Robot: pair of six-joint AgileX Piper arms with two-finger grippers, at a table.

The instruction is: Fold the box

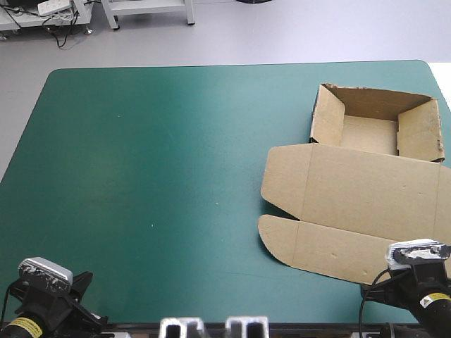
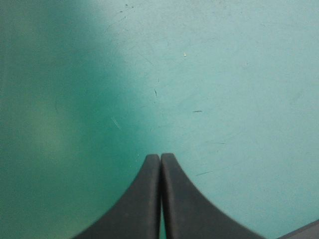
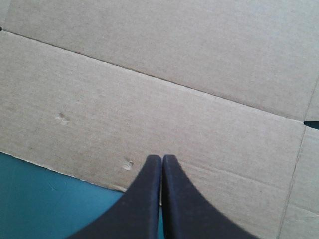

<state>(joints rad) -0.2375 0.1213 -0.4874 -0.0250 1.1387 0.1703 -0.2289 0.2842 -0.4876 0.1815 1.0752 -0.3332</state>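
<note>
Box ahead of right gripper: walls up, lid flat under the tips. Both pairs of fingers pressed together, empty. Left gripper faces bare teal-green cover. Tray looks done. Next move: right fingers part, take lid edge.

Table w/ teal-green cover; brown box on right half, tray far, lid flat twd near edge

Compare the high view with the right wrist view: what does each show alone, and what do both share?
Only the high view shows the box's open tray with raised walls, toward the far right of the teal-green cover. Only the right wrist view shows the right gripper's black fingers shut, over the near edge of the lid. Both show the flat brown lid with its crease and some cover beside it.
</note>
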